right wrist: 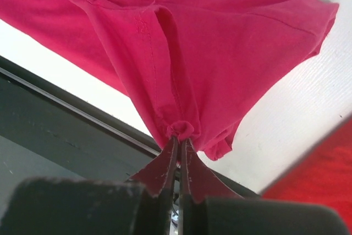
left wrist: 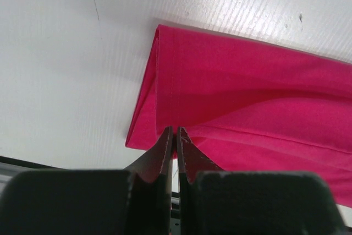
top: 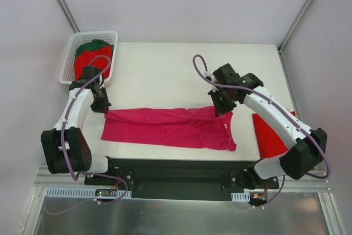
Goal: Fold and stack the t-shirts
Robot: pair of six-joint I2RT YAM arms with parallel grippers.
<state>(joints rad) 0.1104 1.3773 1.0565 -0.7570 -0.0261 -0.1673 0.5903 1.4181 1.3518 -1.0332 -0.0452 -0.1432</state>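
Where the arms are bolted, nearest edge: a flat black base plate (top: 176, 171) runs along the front of the table (top: 165, 70), with a bare metal sheet below it.
Pink shirt: the pink shirt (top: 165, 127) is soft, thin knit cloth, folded lengthwise into a long band. It lies across the near half of the table, just behind the base plate.
Pink shirt, left end: a clean, straight fold with layered edges (left wrist: 247, 97), lying flat on the ribbed white surface.
Pink shirt, right end: the cloth (right wrist: 220, 42) is pulled up into a peak. A stitched seam runs down to a small gathered knot, and a loose sleeve hangs below.
Left pincer: the left pincer (top: 100, 102) is closed tight at the band's far left corner. A shallow crease in the cloth rises into its tips (left wrist: 175, 130).
Right pincer: the right pincer (top: 223, 108) is clamped on the bunched knot of pink cloth (right wrist: 179, 136) at the band's far right corner.
Band's far edge: drawn nearly straight between the two pincers.
Red shirt: the red shirt (top: 269, 133) is a flat piece at the table's right edge. It lies partly under the right arm and apart from the pink sleeve (right wrist: 324, 174).
Open room: smooth white tabletop behind the band, from the middle to the far edge.
Basket: the basket (top: 69, 61) is white plastic lattice at the far left corner, just beyond the left arm.
Basket contents: crumpled red cloth (top: 91, 61) with dark green cloth (top: 96, 44) behind it.
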